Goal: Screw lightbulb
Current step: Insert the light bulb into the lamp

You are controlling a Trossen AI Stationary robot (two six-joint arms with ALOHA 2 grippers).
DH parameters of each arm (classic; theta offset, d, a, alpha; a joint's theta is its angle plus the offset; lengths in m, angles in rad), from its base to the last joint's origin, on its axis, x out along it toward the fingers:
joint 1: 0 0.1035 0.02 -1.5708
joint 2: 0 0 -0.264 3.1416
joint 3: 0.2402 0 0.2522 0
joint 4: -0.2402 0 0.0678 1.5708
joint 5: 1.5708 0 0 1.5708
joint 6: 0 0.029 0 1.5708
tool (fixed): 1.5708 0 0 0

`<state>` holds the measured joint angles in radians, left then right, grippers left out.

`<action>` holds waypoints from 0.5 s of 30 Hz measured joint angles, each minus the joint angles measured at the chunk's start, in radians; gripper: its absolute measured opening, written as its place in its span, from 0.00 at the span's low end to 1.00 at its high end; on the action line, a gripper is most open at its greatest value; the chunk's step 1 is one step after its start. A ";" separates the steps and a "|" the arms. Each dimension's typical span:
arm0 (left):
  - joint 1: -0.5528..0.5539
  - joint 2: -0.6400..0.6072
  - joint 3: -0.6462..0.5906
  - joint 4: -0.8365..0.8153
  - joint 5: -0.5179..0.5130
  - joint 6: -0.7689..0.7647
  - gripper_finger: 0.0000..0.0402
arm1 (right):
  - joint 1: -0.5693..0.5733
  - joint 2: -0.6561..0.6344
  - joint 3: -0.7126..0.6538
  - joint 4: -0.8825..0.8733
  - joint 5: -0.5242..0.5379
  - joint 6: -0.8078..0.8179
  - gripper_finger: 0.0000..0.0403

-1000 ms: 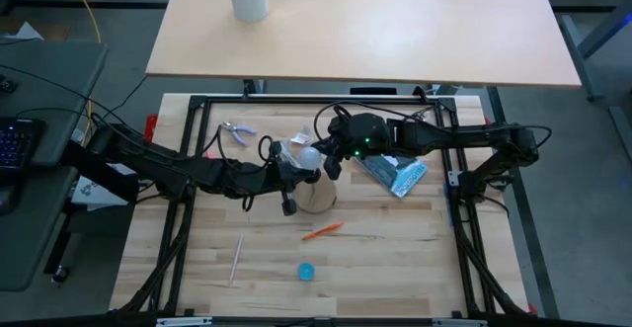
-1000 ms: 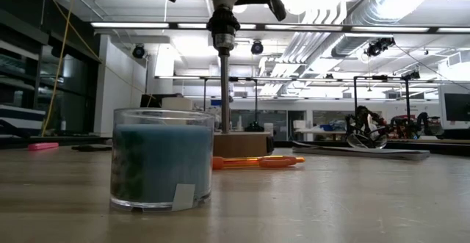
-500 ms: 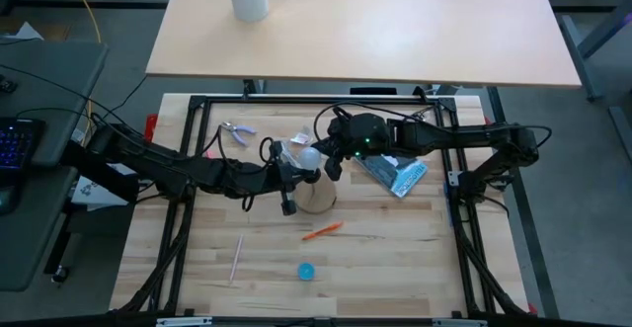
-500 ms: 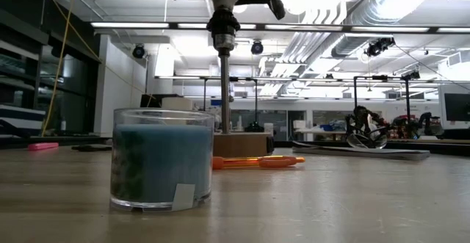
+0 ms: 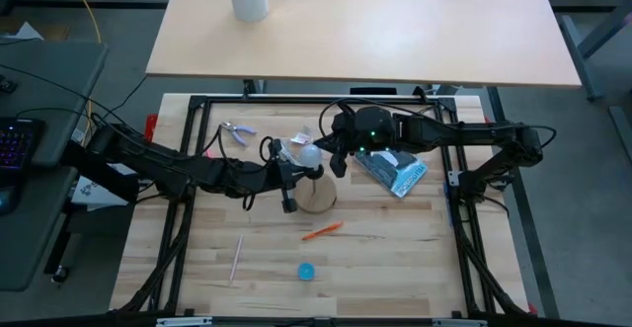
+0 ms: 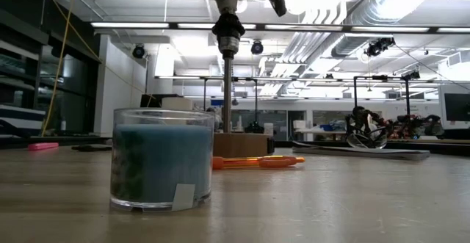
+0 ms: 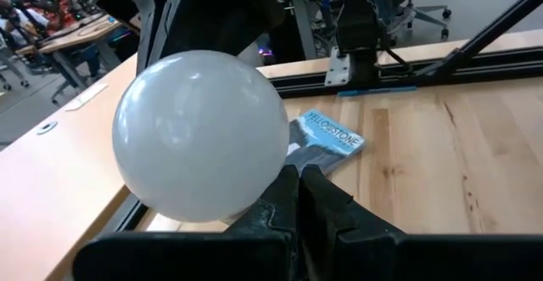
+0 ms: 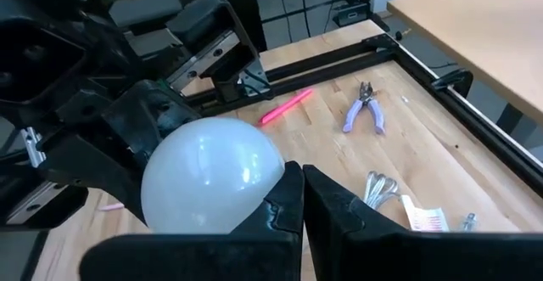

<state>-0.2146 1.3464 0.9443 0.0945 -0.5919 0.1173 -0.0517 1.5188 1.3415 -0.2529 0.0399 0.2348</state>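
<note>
Lightbulb (image 5: 307,155) upright, screw base downward

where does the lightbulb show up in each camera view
High view: lightbulb at table centre, between both grippers.
Low view: bulb cut off at the top edge; only its white lower part and socket pole show.
Left wrist view: fills centre-left.
Right wrist view: lower centre.
Shared landmark: blue packet, also.

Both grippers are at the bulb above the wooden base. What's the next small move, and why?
Probably an opening of the right gripper beside the white pear-shaped lightbulb. The bulb sits on top of the thin metal post above the round wooden base, with the shut left gripper against its other side; whether the thread is seated cannot be seen.
</note>
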 joint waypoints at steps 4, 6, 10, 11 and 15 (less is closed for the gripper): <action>0.000 0.000 0.000 -0.009 0.018 -0.004 0.00 | 0.000 0.000 0.000 -0.004 0.000 0.015 0.00; 0.000 0.000 0.000 -0.026 0.044 -0.016 0.00 | 0.004 0.004 0.000 -0.009 -0.003 0.027 0.00; 0.000 0.000 0.000 -0.044 0.052 -0.019 0.00 | 0.017 0.017 0.002 -0.006 0.018 0.021 0.00; 0.000 0.000 0.000 -0.043 0.052 -0.019 0.00 | 0.019 0.018 0.002 -0.006 0.022 0.022 0.00; 0.000 0.000 0.000 -0.039 0.052 -0.019 0.00 | 0.023 0.019 0.002 -0.009 0.041 0.022 0.00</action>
<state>-0.2150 1.3464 0.9443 0.0554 -0.5396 0.0986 -0.0292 1.5375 1.3434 -0.2615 0.0805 0.2565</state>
